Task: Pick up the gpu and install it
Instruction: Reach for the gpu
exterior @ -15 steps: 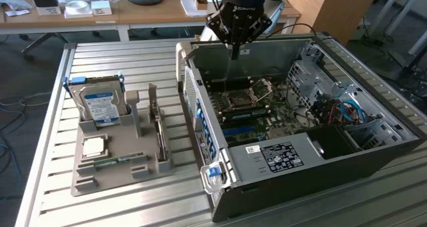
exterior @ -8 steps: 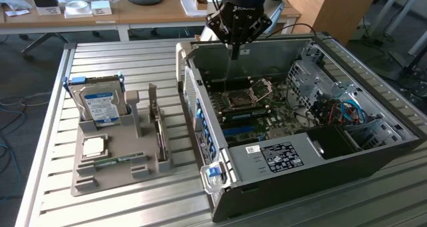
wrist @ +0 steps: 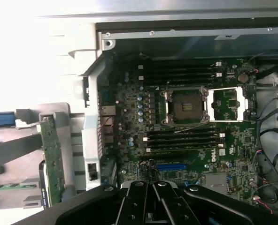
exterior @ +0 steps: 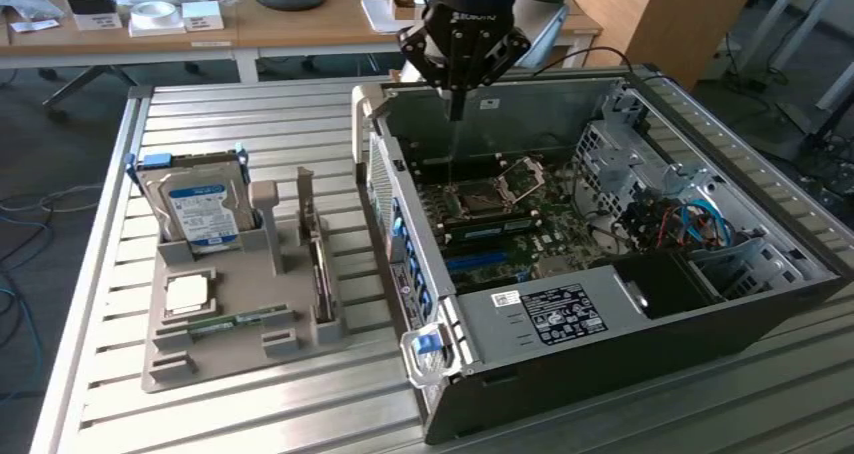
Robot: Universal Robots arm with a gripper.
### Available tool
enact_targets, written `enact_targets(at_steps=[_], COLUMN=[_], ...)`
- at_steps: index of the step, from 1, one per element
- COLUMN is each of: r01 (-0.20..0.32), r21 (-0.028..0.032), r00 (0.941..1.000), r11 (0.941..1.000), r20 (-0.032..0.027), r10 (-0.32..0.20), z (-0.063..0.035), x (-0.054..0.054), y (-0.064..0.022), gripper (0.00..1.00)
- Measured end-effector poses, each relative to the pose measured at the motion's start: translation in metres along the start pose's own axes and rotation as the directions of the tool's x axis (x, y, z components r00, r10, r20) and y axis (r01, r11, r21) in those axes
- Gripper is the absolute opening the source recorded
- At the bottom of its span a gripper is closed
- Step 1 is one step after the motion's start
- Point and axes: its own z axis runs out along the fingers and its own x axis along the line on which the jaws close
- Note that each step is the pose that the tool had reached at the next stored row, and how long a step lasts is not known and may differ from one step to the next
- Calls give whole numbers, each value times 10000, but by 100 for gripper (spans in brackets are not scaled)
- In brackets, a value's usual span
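The gpu (exterior: 318,269) stands on edge in a slot of the grey holder tray (exterior: 214,359), its metal bracket pointing up, at the exterior view's left of the open computer case (exterior: 667,314). In the wrist view the gpu (wrist: 52,157) shows as a green board edge beside the case wall. My gripper (exterior: 457,109) hangs above the far part of the case, over the motherboard (exterior: 514,224), well apart from the gpu. Its fingers (wrist: 138,199) are pressed together with nothing between them. A blue card slot (wrist: 171,166) lies on the motherboard just below the gripper (wrist: 150,190).
The tray also carries a hard drive (exterior: 203,209) with a blue-white label, a CPU (exterior: 188,294) and a RAM stick (exterior: 234,322). The CPU socket (wrist: 186,105) stands open. Cables (exterior: 681,224) and metal cages crowd the case's right side. A desk (exterior: 200,24) lies behind.
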Motion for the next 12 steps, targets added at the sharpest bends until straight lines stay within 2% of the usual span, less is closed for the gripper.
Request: enact_targets(at_steps=[12], r01=[-4], r21=[1], r00=[10000], r11=[10000], r20=[0], r10=[4], z=[-6], x=[291], y=[5], gripper=[11])
